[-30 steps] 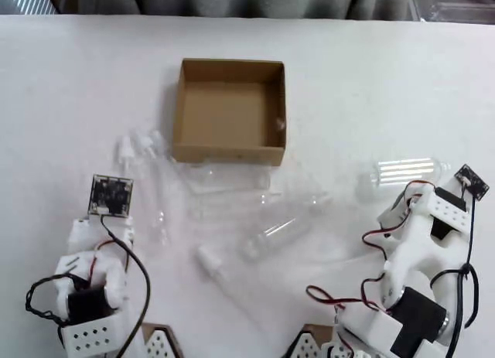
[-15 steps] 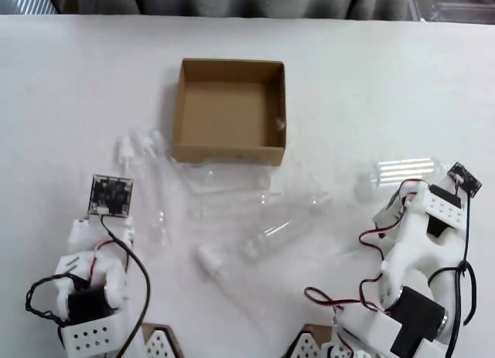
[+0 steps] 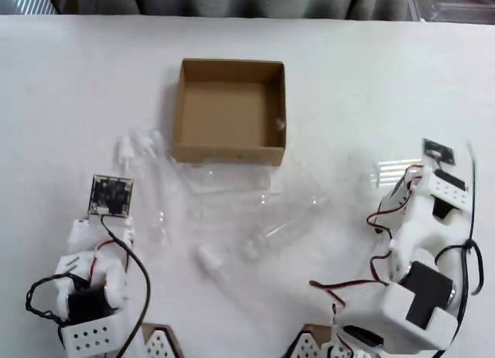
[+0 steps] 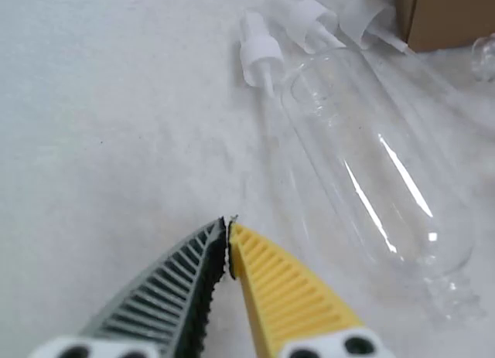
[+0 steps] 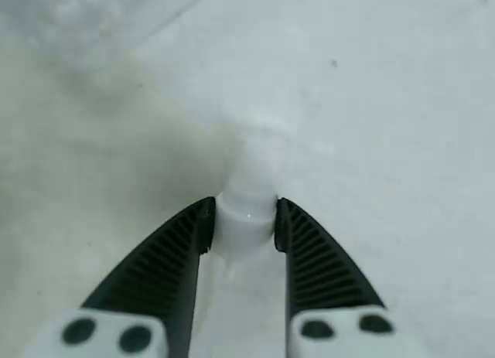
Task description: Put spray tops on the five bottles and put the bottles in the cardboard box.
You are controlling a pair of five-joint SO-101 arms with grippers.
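Note:
The open cardboard box point(image 3: 230, 110) stands mid-table with nothing inside. Several clear bottles point(image 3: 271, 230) lie on their sides in front of it, uncapped. My right gripper point(image 5: 246, 219) is shut on a white spray top point(image 5: 247, 213), held just over the table. A clear bottle point(image 3: 402, 171) lies beside the right arm point(image 3: 429, 219). My left gripper point(image 4: 229, 228) is shut on nothing, its grey and yellow tips close to the table. Ahead of it lie a clear bottle point(image 4: 371, 172) and three white spray tops point(image 4: 259, 52).
Loose spray tops point(image 3: 138, 147) lie left of the box's near corner, and another white top point(image 3: 207, 257) sits among the bottles. The left arm point(image 3: 97, 281) rests at the near left. White tabletop point(image 3: 77, 80) stretches open on the far side.
The right arm has swung toward the far side, its wrist camera board moving up and left over the bottle beside it. The left arm and bottles have stayed put.

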